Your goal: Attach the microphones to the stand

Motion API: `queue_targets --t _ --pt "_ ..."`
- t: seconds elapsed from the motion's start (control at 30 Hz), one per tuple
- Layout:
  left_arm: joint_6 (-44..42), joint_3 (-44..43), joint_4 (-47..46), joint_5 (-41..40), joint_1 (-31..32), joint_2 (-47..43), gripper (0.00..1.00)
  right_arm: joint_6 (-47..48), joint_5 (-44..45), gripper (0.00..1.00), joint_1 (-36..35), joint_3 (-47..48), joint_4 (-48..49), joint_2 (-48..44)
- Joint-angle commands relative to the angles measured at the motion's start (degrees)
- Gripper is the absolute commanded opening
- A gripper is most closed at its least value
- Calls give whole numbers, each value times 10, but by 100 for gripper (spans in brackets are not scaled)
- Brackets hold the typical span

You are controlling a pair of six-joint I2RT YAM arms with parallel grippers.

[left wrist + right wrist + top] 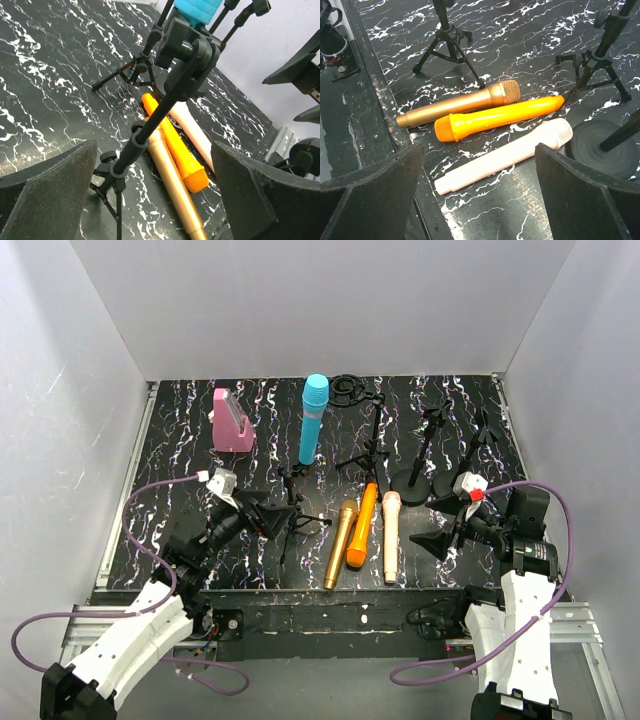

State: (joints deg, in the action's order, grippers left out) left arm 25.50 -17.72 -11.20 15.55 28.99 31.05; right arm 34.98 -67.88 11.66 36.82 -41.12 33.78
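Note:
The cyan-blue microphone (313, 418) stands tilted up at the back, seemingly held on a small tripod stand (293, 477); its end shows in the left wrist view (198, 9). The gold (340, 543), orange (362, 525) and peach-pink (390, 535) microphones lie side by side near the front edge. My left gripper (268, 516) is open and empty, its fingers on either side of the pole of the cyan-blue microphone's tripod stand. My right gripper (440, 525) is open and empty just right of the peach-pink microphone (505, 155), with the orange (495, 117) and gold (460, 102) ones beyond.
A pink wedge block (232, 422) sits at the back left. More black stands fill the back right: a tripod (365, 445) and two round-base stands (420, 455), (470, 460); one round base (605, 145) lies by my right finger. White walls enclose the table.

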Motion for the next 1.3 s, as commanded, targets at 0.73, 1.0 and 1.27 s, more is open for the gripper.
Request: queue_targets --t 0.73,1.0,1.27 --pt "-174 10 -316 56 0 240 41 11 -8 98 2 -3 -5 1" --pt "-193 2 -309 43 1 231 48 11 -9 98 2 -3 -5 1" --pt "-198 -10 -293 63 2 222 36 11 -8 98 2 -3 -5 1"
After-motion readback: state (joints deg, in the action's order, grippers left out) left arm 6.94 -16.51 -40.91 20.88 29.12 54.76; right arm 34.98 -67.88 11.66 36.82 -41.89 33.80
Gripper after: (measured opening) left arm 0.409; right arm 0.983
